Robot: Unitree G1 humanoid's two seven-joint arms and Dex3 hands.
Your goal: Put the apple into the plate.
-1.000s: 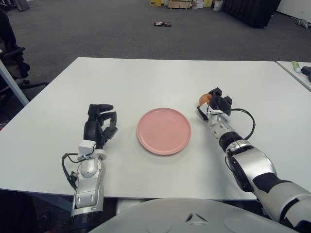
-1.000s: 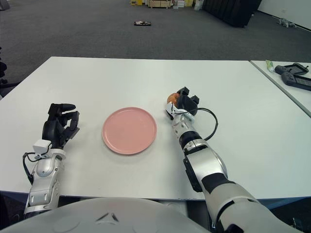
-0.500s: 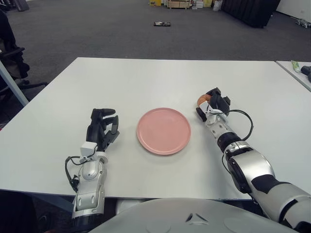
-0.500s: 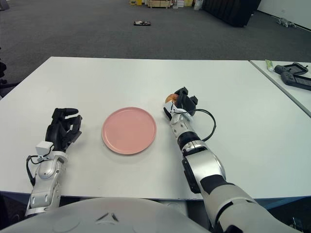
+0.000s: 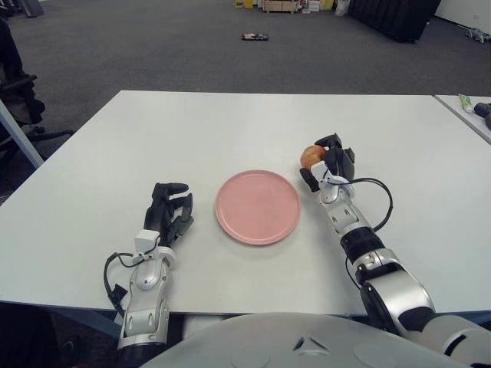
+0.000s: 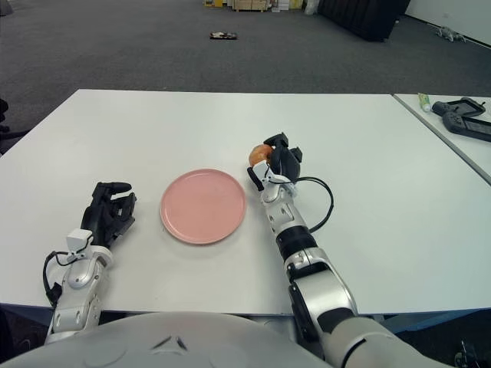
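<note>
The right hand has its dark fingers wrapped around the apple, holding it just beside the right rim of the pink plate and, as far as can be judged, a little above the white counter. Much of the fruit shows to the left of the fingers. The apple is not yet over the plate; the carry toward the plate looks well along, with the release still to come.

The main risk is letting go too soon. With the apple at the very edge, an early release would likely drop it on the rim or on the counter, and a round fruit would roll away. A drop from too high could also make it bounce or skid out of the shallow dish, or nudge the plate aside. The cable looping off the wrist runs back to the forearm above the counter and could catch as the arm swings.

The plate is empty, nothing in it or on its rim.

The left hand shows to the left of the plate, near it but apart, its fingers loosely curled and holding nothing.
</note>
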